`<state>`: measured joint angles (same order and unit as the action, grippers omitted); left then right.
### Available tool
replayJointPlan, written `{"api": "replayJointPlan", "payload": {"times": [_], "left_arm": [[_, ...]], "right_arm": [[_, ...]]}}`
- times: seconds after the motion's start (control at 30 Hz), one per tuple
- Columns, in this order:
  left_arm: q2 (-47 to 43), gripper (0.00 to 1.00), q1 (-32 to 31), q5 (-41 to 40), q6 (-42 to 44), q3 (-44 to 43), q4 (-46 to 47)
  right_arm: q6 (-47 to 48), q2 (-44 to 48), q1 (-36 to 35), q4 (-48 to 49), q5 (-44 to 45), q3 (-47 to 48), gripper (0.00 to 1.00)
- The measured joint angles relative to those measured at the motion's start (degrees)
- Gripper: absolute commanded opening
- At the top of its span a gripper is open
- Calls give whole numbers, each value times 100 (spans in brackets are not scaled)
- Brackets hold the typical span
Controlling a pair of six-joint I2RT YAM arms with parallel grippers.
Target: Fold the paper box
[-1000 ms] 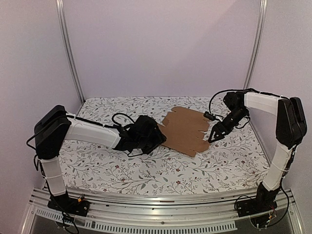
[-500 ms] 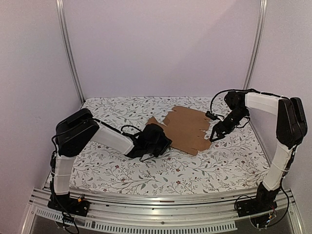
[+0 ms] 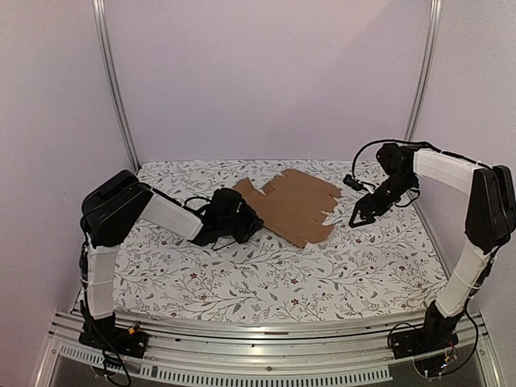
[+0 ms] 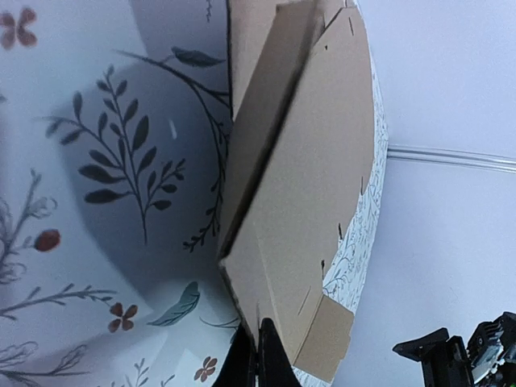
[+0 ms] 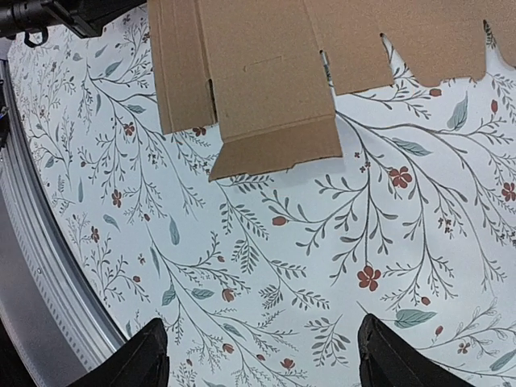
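Note:
The paper box (image 3: 289,205) is a flat brown die-cut cardboard sheet lying on the floral tablecloth at the middle back. My left gripper (image 3: 244,219) is shut on the sheet's left edge. In the left wrist view the fingertips (image 4: 260,363) pinch that edge, and the paper box (image 4: 306,177) rises off the cloth with a shadow under it. My right gripper (image 3: 359,218) hovers open to the right of the sheet, apart from it. In the right wrist view the right gripper (image 5: 266,359) has only cloth between its fingers, and the paper box (image 5: 266,72) with its tab lies ahead.
The floral tablecloth (image 3: 266,274) covers the whole table. Metal posts (image 3: 117,97) stand at the back corners against pale walls. A metal rail (image 3: 242,343) runs along the near edge. The right arm's gripper (image 4: 459,359) shows in the left wrist view's lower right corner.
My left gripper has shut on the sheet's left edge and drawn it left, so the sheet slid and turned. My right gripper has barely moved and is now clear of the sheet's right edge.

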<state>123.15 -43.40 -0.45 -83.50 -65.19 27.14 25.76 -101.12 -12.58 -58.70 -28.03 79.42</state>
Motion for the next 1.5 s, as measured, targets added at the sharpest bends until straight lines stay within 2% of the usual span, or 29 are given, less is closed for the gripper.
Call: {"api": "replayJointPlan", "payload": {"times": [0.13, 0.23, 0.4, 0.53, 0.73, 0.87, 1.07, 1.17, 1.23, 1.27, 1.33, 1.4, 1.5], "left_arm": [[-632, 0, 651, 1252, 566, 203, -485], [-1104, 0, 1023, 2267, 1204, 138, -1255], [-1338, 0, 1165, 3615, 3119, -833, -3877], [-1300, 0, 1241, 4103, 4605, -1377, -5799], [-1084, 0, 1502, 3418, 6142, -2037, -7897], [-568, 0, 1530, 2964, 6846, -2841, -8627], [887, 0, 1486, 2728, 7709, -4446, -9471], [1394, 16, 1423, 2697, 8039, -5200, -9753], [1547, 35, 1364, 2684, 8279, -5661, -9842], [1585, 40, 1320, 2673, 8349, -5917, -9838], [1593, 47, 1237, 2559, 8446, -6325, -9766], [1517, 49, 1161, 2286, 8439, -6520, -9637], [1167, 55, 1095, 1786, 8293, -6129, -9444]], "right_arm": [[39, 284, 2, -197, -146, 146, 80], [166, 509, 2, -393, -247, 358, 80], [326, 846, 2, -638, -326, 699, 79], [369, 901, -7, -675, -398, 704, 78], [374, 894, -223, -599, -396, 332, 78], [472, 793, -560, -621, -382, 297, 79], [562, 444, -726, -702, -575, 474, 79], [564, 339, -726, -708, -675, 590, 79], [570, 271, -726, -713, -719, 669, 80], [581, 232, -726, -717, -732, 708, 79], [601, 120, -726, -732, -750, 809, 80], [605, -22, -726, -743, -754, 929, 79], [601, -234, -726, -706, -767, 1069, 79]]}}
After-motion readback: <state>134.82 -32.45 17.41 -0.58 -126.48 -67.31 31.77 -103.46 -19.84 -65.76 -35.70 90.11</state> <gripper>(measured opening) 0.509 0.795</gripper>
